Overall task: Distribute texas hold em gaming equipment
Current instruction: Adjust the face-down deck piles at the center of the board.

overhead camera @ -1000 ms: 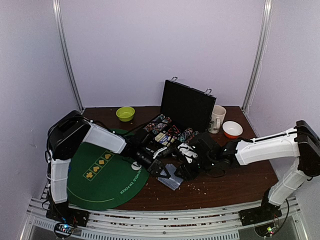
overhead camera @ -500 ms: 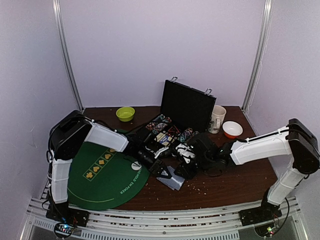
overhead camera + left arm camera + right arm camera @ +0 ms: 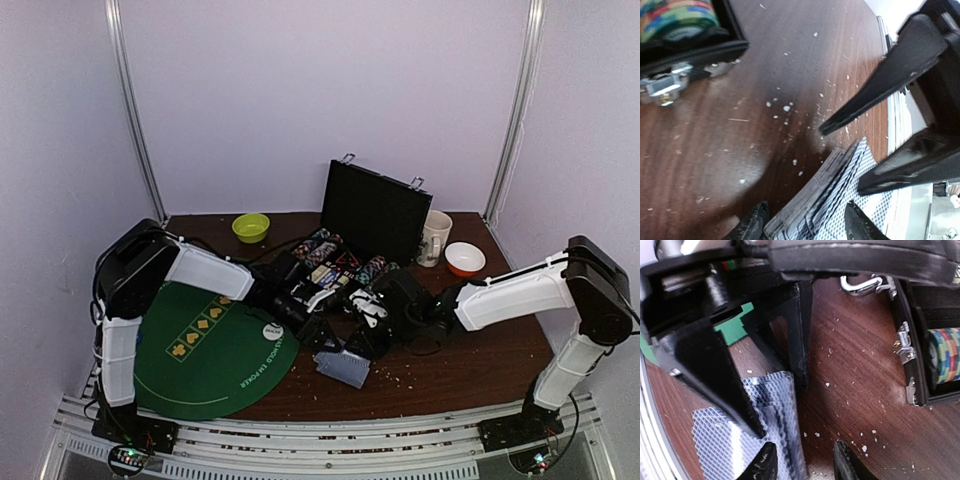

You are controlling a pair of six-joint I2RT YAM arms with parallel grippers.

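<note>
My left gripper (image 3: 805, 227) was spread astride the fanned playing cards (image 3: 840, 175), which lay flat on the surface (image 3: 740, 125) near the open case (image 3: 375, 215). My right gripper (image 3: 802, 465), narrowly parted, hovered at the deck's edge, probably to separate cards for dealing.

Brown table (image 3: 470, 365), green mat (image 3: 200, 350), open case (image 3: 375, 210), cards (image 3: 343, 367), green bowl (image 3: 250, 227), mug (image 3: 435, 238)
</note>
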